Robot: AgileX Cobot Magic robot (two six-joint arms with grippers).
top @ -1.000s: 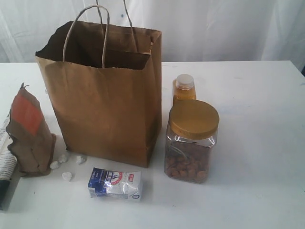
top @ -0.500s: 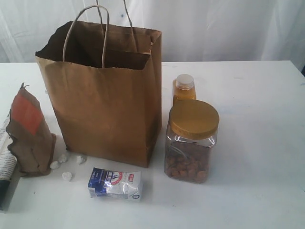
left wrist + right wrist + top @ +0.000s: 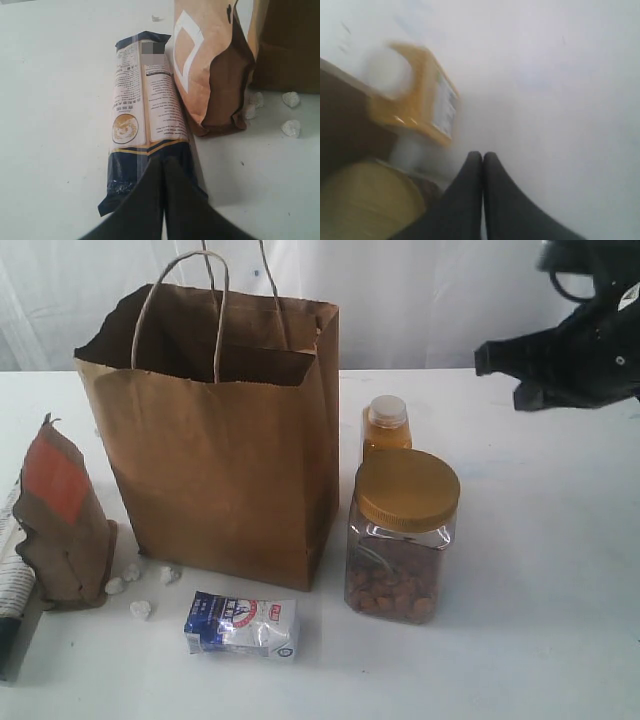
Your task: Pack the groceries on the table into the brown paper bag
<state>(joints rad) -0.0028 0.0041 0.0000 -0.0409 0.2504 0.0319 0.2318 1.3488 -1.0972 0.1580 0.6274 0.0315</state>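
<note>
White table [image 3: 540,570] carries brown paper bag [image 3: 220,460] and jar [image 3: 400,530].

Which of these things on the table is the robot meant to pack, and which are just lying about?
For the job: brown paper bag, nut jar, orange bottle, blue-white packet, brown pouch, long blue-white package, white lumps, all on the table.
Just there: only the white curtain behind.

The white table [image 3: 540,540] carries the bag [image 3: 220,460] at centre, bottle [image 3: 386,430] and jar [image 3: 400,540] right of it, pouch [image 3: 60,520], package [image 3: 12,580], lumps [image 3: 140,609] and packet [image 3: 242,625] lower left.
</note>
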